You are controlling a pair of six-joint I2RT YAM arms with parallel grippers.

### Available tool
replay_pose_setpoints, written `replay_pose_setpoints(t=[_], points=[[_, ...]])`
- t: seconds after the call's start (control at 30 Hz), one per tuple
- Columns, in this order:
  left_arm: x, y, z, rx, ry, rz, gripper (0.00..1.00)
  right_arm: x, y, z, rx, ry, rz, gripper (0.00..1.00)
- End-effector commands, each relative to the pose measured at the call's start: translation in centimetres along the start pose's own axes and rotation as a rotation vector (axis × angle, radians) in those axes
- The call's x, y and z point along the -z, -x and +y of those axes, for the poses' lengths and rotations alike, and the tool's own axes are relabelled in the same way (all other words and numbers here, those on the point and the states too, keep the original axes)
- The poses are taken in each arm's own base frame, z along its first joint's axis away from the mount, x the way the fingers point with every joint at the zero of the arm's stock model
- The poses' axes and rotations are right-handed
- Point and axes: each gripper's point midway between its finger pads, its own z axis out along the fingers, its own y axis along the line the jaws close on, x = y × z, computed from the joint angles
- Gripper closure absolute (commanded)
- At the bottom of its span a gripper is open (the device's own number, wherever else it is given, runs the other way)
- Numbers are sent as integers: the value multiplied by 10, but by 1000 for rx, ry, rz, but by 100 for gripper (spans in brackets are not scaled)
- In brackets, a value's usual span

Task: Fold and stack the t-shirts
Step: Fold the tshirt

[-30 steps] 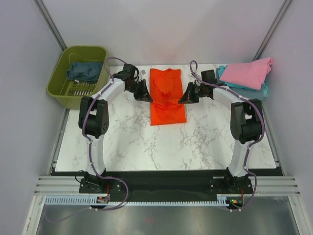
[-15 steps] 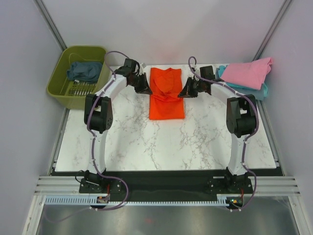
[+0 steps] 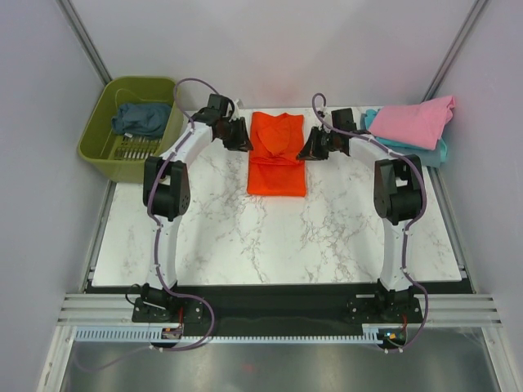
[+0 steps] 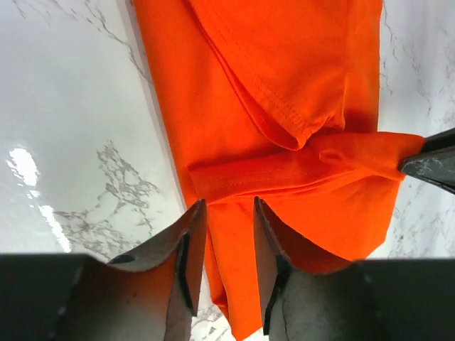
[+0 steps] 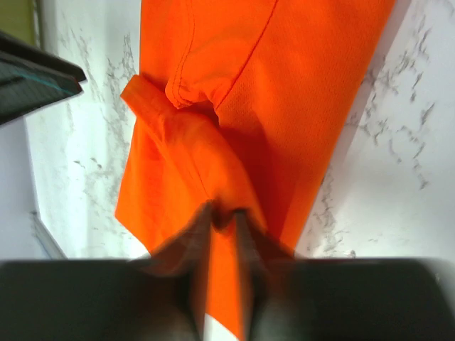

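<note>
Releases a fold of the orange shirt [image 3: 277, 155] with the right gripper [image 5: 223, 212] and holds the left gripper [image 4: 229, 210] slightly open over its opposite edge.

The white marbled desk [image 3: 270, 237] carries an orange-red t-shirt [image 3: 278, 167], folded to a narrow rectangle and lying flat between the left hand [image 3: 246, 144] and the right hand [image 3: 303, 153]. Out past the right hand, at the desk's corner, a light teal t-shirt [image 3: 438, 153] lies under a pink t-shirt [image 3: 417, 121].
</note>
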Motion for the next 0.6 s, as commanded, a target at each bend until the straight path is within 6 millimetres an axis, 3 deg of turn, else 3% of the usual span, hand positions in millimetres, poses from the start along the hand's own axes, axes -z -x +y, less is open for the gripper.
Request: replay_pose_setpoints(t=[0.0,0.03,0.07,0.13,0.23,0.33,0.37,0.43,0.47,0.57], points=[[13,41,-6,-102,30,-131,58,5,35,9,84,-7,-97,65],[16,44,-9,-116,46,-141,39,11,44,16,111,-5,-120,56],[28,54,-16,-155,43,-169,32,15,48,18,118,-11,-132,50],[38,57,-24,-171,33,-179,24,29,55,27,137,-17,-154,43],[61,50,-30,-156,37,-171,20,46,54,29,138,-30,-162,38],[75,24,-32,-110,5,-104,20,63,33,28,111,-26,-132,39],[71,3,-27,-72,8,-47,20,64,26,27,98,-23,-118,38],[78,-17,-33,-36,-39,6,21,70,6,22,62,-19,-84,38],[74,-39,-29,2,-46,62,22,71,-1,21,50,-14,-71,38],[72,-78,-27,82,-82,161,22,72,-36,16,-15,4,1,36]])
